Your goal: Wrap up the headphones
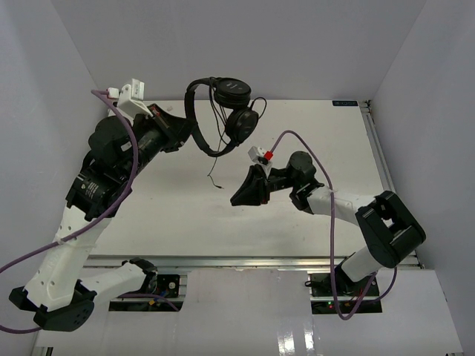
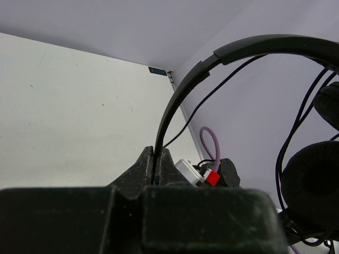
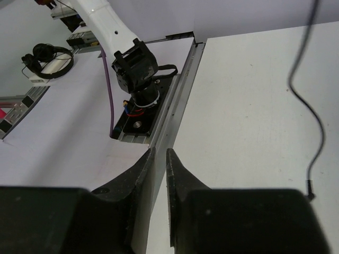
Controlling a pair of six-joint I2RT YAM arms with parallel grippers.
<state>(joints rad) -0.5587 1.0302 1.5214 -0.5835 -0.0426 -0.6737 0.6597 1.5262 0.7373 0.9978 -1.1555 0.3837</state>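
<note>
The headphones (image 1: 241,122) are held raised above the table (image 1: 319,148), the headband clamped between the closed fingers of the left gripper (image 2: 156,160) (one earcup is cut off by the left wrist view's edge). The cord (image 3: 321,135) is seen dangling; whether its tip touches the table cannot be told. The right gripper (image 3: 160,164) is kept empty, only a thin gap between its fingers.

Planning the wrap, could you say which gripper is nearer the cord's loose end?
Right. The right gripper is beside the cord end, apart; the left gripper clamps the headband, farther up.
</note>
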